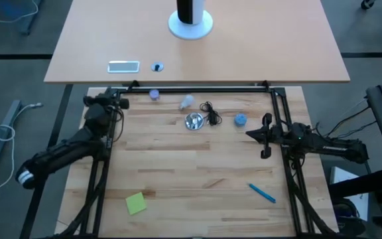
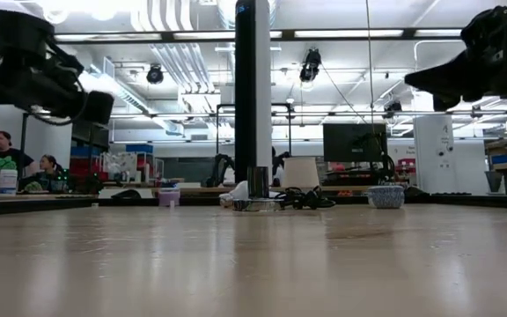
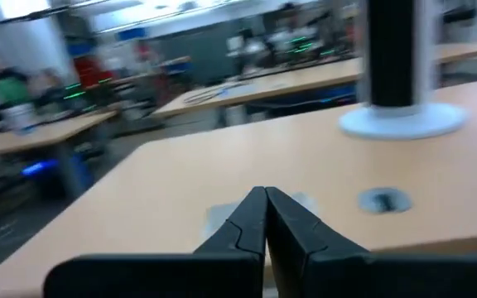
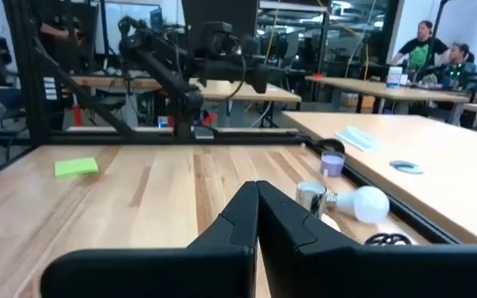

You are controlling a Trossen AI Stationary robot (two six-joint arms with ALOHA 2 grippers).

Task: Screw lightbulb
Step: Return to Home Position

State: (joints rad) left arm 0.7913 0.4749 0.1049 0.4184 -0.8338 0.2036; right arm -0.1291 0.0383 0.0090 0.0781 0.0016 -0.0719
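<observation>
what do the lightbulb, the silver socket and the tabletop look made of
The lightbulb looks like frosted white glass or plastic: matte, even white; which one is unclear. The socket seems polished metal, given its mirror-like silver shine. The tabletop looks like pale wood strips, with visible grain and seams.

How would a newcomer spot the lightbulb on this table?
Start at the black bar along the wooden table's far edge. Just in front of its middle lies the lightbulb, on its side, next to the shiny silver socket. It alone is white and frosted; the cup and cap nearby are purple and blue.
</observation>
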